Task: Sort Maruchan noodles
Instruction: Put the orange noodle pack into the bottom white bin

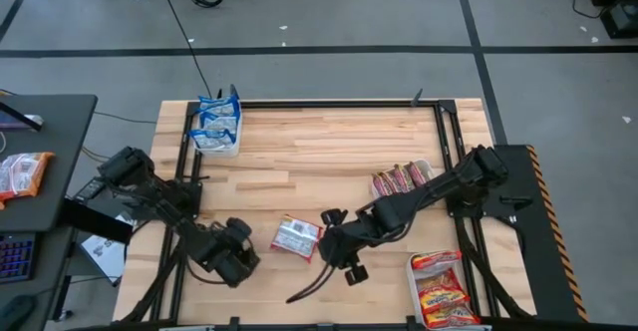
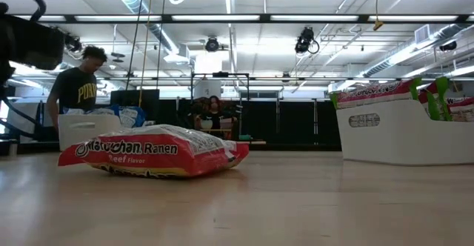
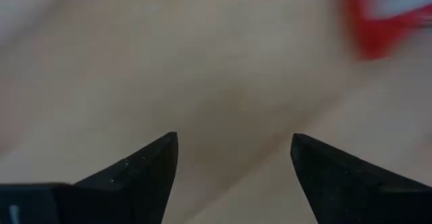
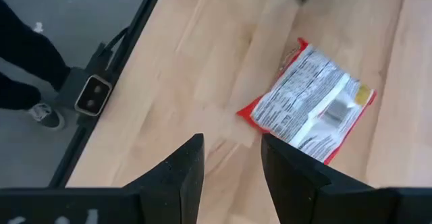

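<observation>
Packet: red ramen packet (image 1: 296, 237) likely light, crinkly, slippery; brittle inside; best pinched at an edge.
Left gripper (image 3: 233, 158): jaws apart, empty.
Right gripper (image 4: 231, 162): jaws apart, empty.

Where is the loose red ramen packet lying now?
In the high view, the red ramen packet lies flat on the table a little in front of its middle, between the left gripper and right gripper.

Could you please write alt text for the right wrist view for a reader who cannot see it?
A red-edged ramen packet lies loose, label side down, on the wooden table, apart from the right end effector, whose two dark fingers stand open and empty. Grey floor lies beyond the table's black frame.
</observation>
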